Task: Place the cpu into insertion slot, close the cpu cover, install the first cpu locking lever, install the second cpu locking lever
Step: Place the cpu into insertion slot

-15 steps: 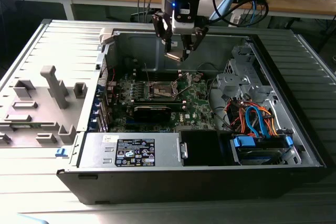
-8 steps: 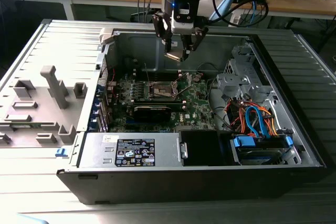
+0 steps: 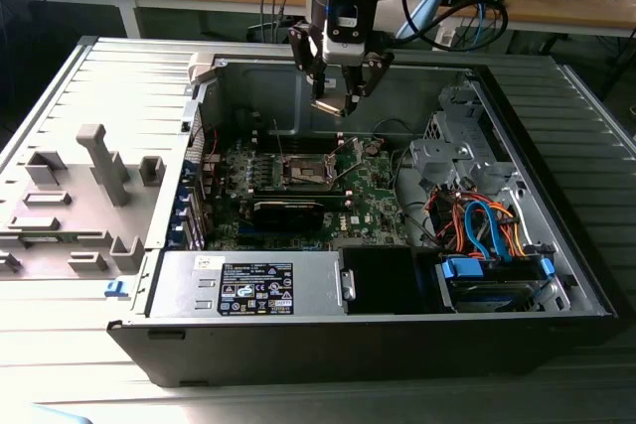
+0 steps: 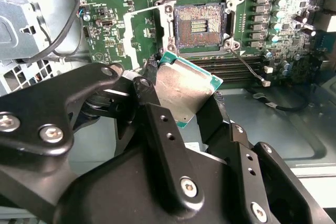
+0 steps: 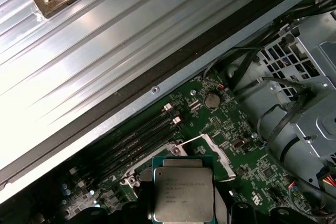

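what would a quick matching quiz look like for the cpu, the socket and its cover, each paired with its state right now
Things:
1. small flat square cpu with silver-grey metal top
2. square dark-framed insertion slot with gold pin field
3. thin silvery metal cpu cover frame

States:
a. swung open, off the socket
b. uncovered, pins showing
c. gripped in the black hand, above the green circuit board

Pairs: 1-c, 2-b, 3-a

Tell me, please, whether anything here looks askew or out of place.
Only one thing: the small square silver-topped cpu, clamped in the black pincer, looks turned askew relative to the open, gold-pinned square insertion slot. Nothing looks damaged or spilled.
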`<state>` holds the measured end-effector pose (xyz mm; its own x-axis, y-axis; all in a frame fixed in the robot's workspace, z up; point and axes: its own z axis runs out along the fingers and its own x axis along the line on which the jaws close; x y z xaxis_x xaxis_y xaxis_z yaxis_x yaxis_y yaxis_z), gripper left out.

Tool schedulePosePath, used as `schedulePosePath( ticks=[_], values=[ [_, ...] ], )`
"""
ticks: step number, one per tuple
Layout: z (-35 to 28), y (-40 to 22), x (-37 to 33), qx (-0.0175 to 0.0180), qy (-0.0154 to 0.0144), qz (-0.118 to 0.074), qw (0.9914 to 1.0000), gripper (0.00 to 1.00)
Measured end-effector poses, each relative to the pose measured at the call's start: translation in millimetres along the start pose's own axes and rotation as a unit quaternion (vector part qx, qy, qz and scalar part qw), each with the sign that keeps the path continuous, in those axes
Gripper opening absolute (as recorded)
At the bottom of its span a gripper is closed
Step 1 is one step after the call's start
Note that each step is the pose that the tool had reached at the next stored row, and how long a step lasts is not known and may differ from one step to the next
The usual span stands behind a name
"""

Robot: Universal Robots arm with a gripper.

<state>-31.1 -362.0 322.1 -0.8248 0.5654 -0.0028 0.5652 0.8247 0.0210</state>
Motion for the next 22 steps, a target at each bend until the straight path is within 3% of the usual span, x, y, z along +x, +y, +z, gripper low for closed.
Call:
schedulePosePath(
  ticks=[22],
  values=[
    [0.9,0.0,0.0,0.0001,-0.0006,0.028,0.99962,0.55]
  ],
)
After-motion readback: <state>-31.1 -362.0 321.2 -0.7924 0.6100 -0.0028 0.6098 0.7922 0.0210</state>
